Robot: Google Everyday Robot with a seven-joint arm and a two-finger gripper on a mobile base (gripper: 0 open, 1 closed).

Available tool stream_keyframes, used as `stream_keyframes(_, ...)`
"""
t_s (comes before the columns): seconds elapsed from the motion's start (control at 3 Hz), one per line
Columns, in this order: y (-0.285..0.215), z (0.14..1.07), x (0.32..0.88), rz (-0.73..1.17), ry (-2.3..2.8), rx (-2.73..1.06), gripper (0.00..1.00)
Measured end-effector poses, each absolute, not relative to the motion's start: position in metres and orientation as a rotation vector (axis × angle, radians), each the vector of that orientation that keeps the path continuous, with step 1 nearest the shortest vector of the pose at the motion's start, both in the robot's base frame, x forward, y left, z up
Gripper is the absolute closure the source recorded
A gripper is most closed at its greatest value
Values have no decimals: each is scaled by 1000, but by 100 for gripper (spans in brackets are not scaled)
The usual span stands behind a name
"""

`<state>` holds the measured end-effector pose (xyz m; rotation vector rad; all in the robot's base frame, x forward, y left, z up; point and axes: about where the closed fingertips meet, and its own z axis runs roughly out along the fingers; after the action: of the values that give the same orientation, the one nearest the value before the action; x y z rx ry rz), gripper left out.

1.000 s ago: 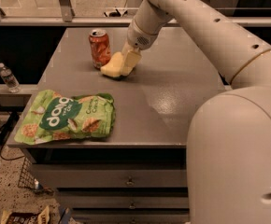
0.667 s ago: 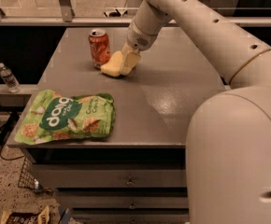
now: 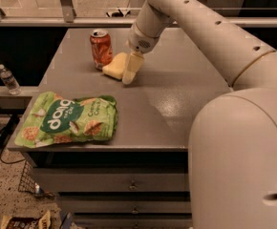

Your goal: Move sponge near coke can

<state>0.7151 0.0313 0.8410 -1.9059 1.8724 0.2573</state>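
The sponge [image 3: 113, 67] is being rested on the grey surface [image 3: 176, 94] just beside the coke can [image 3: 101, 48], the gripper [image 3: 129, 75] being held at its right edge, while the jaws' opening and hold cannot be told.

The sponge [image 3: 113, 67] lies on the worktop [image 3: 176, 97] just beside the coke can [image 3: 101, 48], the pincer [image 3: 130, 74] against its other side.

Dim warm overhead light, soft glare on table [image 3: 176, 94]; gripper [image 3: 130, 70] by sponge [image 3: 113, 67] w/ faint shadow
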Motion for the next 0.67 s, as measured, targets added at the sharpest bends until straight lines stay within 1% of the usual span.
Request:
stream_keyframes(0.33, 31, 841, 715, 257, 1872, -1906, 0)
stream_keyframes(0.67, 23, 849, 716, 219, 1871, -1907, 0)
